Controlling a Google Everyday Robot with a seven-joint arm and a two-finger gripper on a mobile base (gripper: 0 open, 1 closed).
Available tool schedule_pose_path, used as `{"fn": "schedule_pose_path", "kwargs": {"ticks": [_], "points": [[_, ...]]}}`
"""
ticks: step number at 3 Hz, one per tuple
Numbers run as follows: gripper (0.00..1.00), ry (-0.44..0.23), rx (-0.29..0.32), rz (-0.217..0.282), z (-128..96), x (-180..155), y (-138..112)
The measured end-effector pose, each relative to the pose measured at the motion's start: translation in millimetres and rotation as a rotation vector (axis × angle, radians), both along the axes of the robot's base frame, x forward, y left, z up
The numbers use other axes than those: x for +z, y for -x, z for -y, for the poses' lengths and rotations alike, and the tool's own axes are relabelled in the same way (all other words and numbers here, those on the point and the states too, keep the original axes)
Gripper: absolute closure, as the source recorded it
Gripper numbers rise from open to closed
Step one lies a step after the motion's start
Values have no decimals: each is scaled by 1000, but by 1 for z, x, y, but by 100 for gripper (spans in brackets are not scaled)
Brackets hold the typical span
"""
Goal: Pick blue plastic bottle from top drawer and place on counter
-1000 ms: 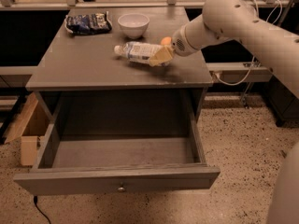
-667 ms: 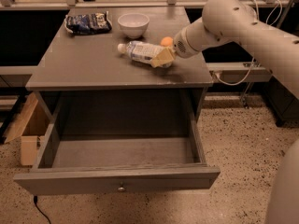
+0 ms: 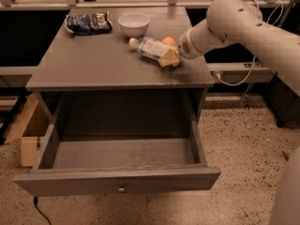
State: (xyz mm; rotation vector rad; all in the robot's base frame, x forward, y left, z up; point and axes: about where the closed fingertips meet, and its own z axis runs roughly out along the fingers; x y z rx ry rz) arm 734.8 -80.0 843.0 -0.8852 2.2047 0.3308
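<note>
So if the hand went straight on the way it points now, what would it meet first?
The bottle, which is right at the hand; the hand points left over the counter. Past the bottle the way looks free. The bowl seems to sit further back, though depth is unclear.

My fingers (image 3: 169,57), tan, are open at the bottle (image 3: 149,47) on the grey desk (image 3: 93,64); the bottle is clear, with a pale blue-white label and white cap. My arm (image 3: 243,22) is off-white, the drawer (image 3: 117,182) grey with a silvery knob (image 3: 121,189), the bowl (image 3: 134,23) white, the bag (image 3: 88,23) dark blue, the floor (image 3: 234,139) speckled beige
</note>
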Motion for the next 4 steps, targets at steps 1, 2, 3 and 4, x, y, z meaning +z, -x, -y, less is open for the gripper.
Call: {"fn": "schedule_pose_path", "kwargs": {"ticks": [1, 2, 3, 4], "points": [[0, 1, -3, 1, 3, 1, 1], [0, 7, -5, 12, 9, 10, 6], [0, 16, -21, 42, 20, 25, 13], [0, 11, -67, 99, 42, 50, 31]]}}
